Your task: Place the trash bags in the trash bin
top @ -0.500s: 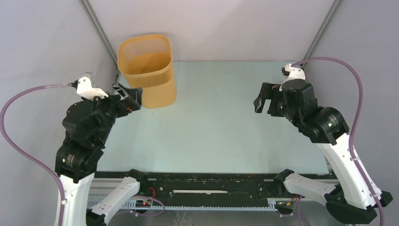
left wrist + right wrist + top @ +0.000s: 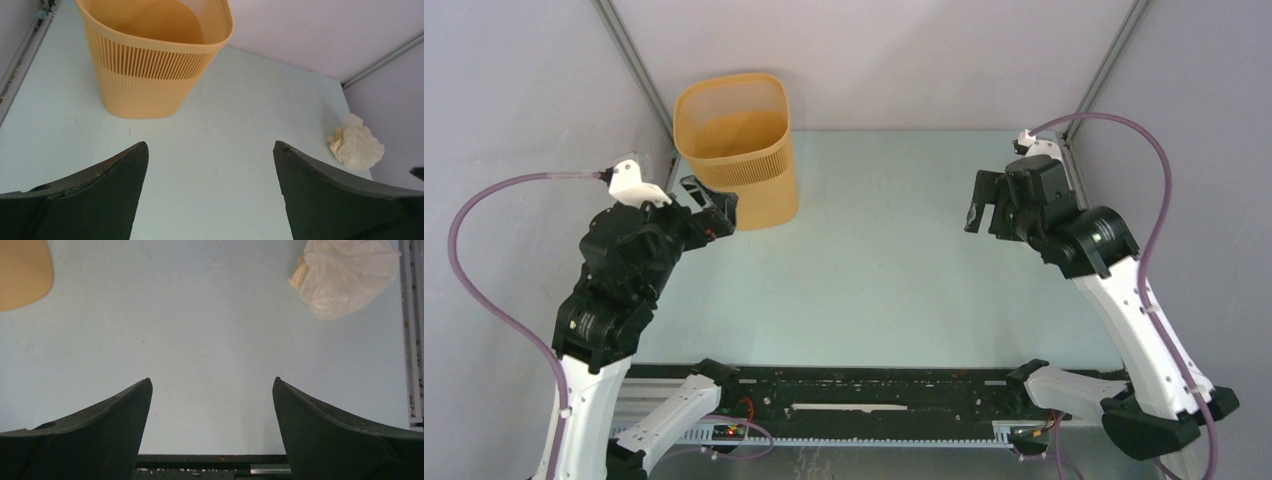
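Observation:
The yellow-orange ribbed trash bin (image 2: 737, 150) stands upright at the back left of the table. It also shows in the left wrist view (image 2: 150, 65), and a piece of it in the right wrist view (image 2: 22, 270). The crumpled pale cream trash bag (image 2: 345, 275) lies on the table by the right rail. It also shows in the left wrist view (image 2: 356, 146) and is hidden in the top view. My left gripper (image 2: 714, 210) is open and empty, just in front of the bin (image 2: 210, 145). My right gripper (image 2: 984, 205) is open and empty above the table, apart from the bag (image 2: 211, 381).
The pale green table (image 2: 884, 260) is walled by grey panels with metal corner rails (image 2: 639, 60) at the back. A black rail (image 2: 864, 385) with the arm bases runs along the near edge. A metal strip (image 2: 412, 330) edges the table's right side.

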Controlling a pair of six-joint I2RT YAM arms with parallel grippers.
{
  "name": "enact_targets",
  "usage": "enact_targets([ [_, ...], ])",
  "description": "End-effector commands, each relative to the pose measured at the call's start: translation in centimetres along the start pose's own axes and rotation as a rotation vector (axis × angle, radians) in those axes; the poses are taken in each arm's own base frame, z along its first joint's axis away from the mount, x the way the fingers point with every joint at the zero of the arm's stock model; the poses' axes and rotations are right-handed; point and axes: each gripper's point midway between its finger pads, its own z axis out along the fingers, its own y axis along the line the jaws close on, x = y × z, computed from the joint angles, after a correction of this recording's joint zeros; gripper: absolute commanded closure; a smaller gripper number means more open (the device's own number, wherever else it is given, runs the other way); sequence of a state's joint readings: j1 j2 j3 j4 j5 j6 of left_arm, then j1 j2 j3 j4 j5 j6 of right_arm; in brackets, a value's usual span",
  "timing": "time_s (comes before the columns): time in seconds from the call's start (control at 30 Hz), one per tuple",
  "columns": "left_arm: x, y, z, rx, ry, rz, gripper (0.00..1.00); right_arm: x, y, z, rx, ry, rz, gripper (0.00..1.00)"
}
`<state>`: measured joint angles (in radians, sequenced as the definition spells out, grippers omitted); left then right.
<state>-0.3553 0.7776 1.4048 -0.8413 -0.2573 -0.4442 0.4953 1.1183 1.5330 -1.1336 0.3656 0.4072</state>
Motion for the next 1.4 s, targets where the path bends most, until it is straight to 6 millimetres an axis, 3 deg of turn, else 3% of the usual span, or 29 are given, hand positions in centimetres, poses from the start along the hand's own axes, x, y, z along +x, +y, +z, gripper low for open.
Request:
enact_targets([
  [0.0, 1.6, -1.0, 1.3, 0.029, 0.064, 0.034, 0.00, -1.0, -0.8, 3.3, -0.006, 0.002, 0.063, 0.00],
  [0.2, 2.3, -1.4, 1.9, 0.037, 0.093, 0.059, 0.00, -1.5, -4.8, 7.7, 0.025, 0.022, 0.197, 0.00],
  [0.37, 2.6, -1.4, 2.2, 0.038, 0.105, 0.075, 0.00, -1.6, -9.6, 11.5, 0.113, 0.054, 0.283, 0.01],
  [0.6, 3.2, -1.3, 3.1, 0.041, 0.099, 0.092, 0.00, -0.3, -15.5, 16.3, 0.171, 0.138, 0.433, 0.06],
  [0.8, 2.6, -1.4, 4.2, 0.029, 0.085, 0.150, 0.00, 0.4, -17.3, 20.2, 0.208, 0.198, 0.428, 0.08],
  [0.93, 2.5, -1.7, 5.1, 0.043, 0.078, 0.184, 0.00, 0.6, -19.5, 22.8, 0.389, 0.254, 0.322, 0.08],
  [1.2, 2.4, -2.5, 6.7, 0.061, 0.085, 0.242, 0.00, -0.4, -18.7, 25.0, 0.570, 0.239, 0.169, 0.06],
  [1.37, 2.1, -2.8, 7.3, 0.064, 0.086, 0.260, 0.00, -0.5, -19.4, 26.1, 0.682, 0.266, 0.075, 0.05],
])
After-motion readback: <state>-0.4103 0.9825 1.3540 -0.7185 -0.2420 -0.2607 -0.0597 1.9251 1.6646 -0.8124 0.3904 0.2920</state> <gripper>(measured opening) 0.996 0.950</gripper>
